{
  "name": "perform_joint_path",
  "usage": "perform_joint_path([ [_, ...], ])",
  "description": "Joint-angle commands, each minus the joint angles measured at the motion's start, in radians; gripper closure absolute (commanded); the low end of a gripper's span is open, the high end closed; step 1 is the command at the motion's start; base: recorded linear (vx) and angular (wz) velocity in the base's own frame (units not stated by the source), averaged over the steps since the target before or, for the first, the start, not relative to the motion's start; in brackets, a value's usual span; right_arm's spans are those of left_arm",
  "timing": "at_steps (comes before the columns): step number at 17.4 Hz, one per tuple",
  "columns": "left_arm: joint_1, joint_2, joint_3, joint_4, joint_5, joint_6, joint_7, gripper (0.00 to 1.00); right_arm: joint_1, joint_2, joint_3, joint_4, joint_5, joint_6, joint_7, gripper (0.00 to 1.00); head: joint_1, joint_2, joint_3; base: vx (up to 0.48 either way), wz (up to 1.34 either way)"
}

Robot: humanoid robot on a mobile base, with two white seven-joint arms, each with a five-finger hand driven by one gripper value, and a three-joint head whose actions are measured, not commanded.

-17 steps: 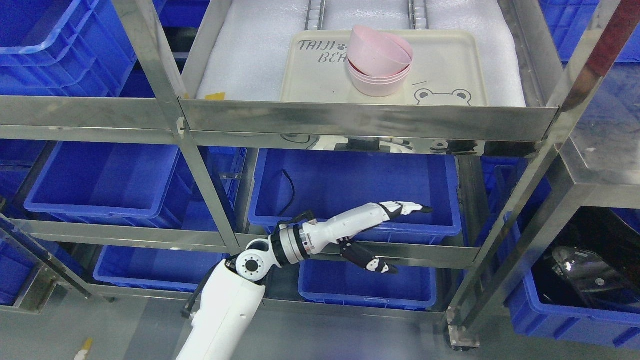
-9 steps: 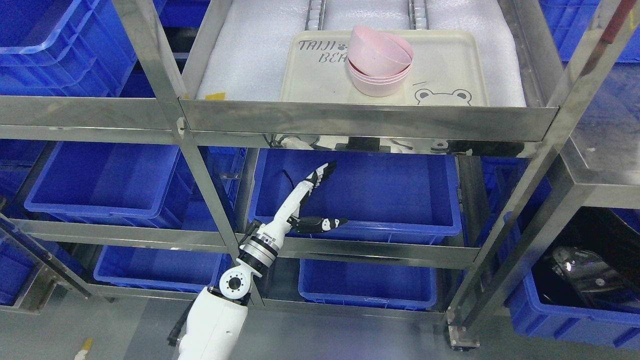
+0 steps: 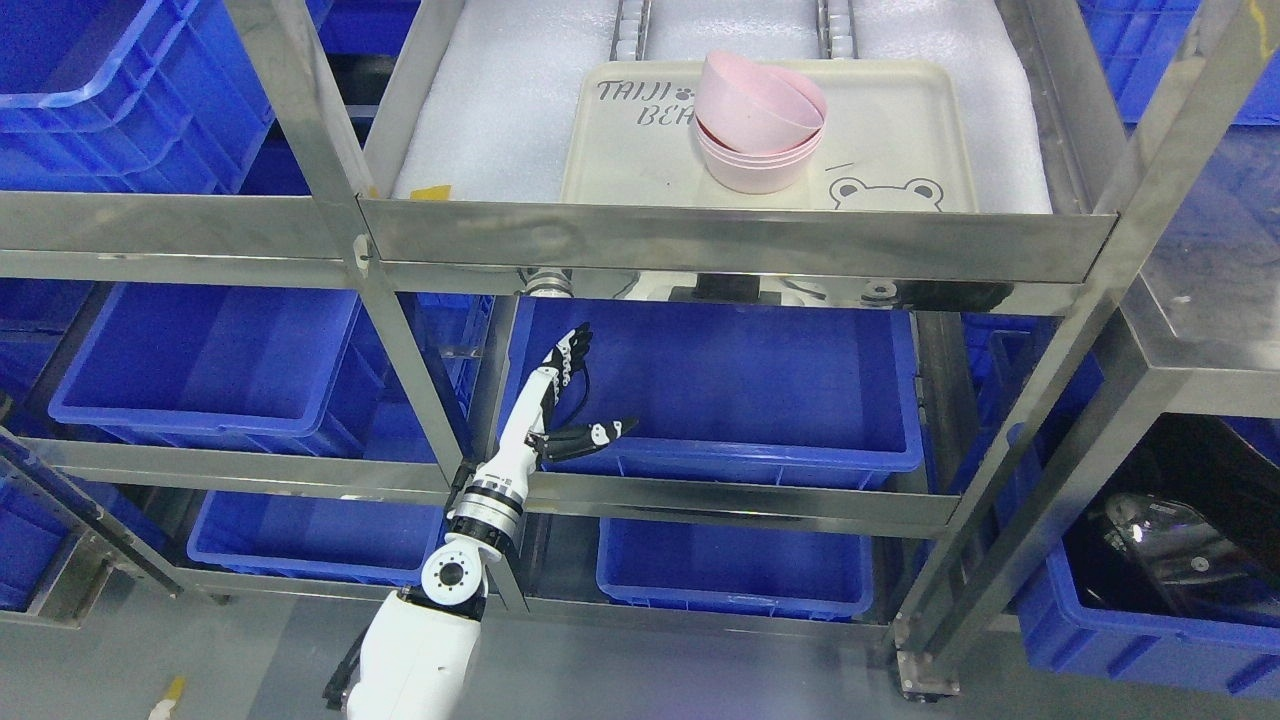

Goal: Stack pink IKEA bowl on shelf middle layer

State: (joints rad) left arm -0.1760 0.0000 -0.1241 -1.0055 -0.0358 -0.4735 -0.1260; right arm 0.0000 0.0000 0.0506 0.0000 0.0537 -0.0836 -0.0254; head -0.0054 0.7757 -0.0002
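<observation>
Bowls (image 3: pixel 760 125) are the matter, yet we begin from our left hand (image 3: pixel 560 400): it is raised in front of the blue bin (image 3: pixel 720 400) on the level below, fingers (image 3: pixel 570 350) straight and pointing up, thumb spread to the side, holding nothing. Our right arm is out of sight. Above the hand runs the steel lip (image 3: pixel 740 245) of the shelf, and behind that lip lies the cream tray (image 3: pixel 900 130) with the pink stack on it. Three bowls look properly nested; the top one sits tilted toward the right, not seated. We judge the step in hand to be either finishing that seat or leaving it. To do it well we should lift the hand clear over the lip before moving inward, so the knuckles do not knock the steel, then come down on the high rim from above and press lightly until it drops level. A sideways shove could slide the whole stack across the tray.
</observation>
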Motion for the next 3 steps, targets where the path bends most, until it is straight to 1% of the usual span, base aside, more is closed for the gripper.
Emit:
perform_joint_path([
  [1, -0.003, 0.017, 0.024, -0.091, 0.026, 0.045, 0.003, 0.0, 0.023, -0.017, 0.0, -0.017, 0.0, 0.001, -0.001, 0.0, 0.0, 0.0, 0.0, 0.0, 0.0],
  [3, -0.002, 0.017, 0.021, -0.171, 0.063, 0.14, 0.005, 0.0, 0.023, -0.017, 0.0, -0.017, 0.0, 0.001, -0.001, 0.0, 0.0, 0.0, 0.0, 0.0, 0.0],
])
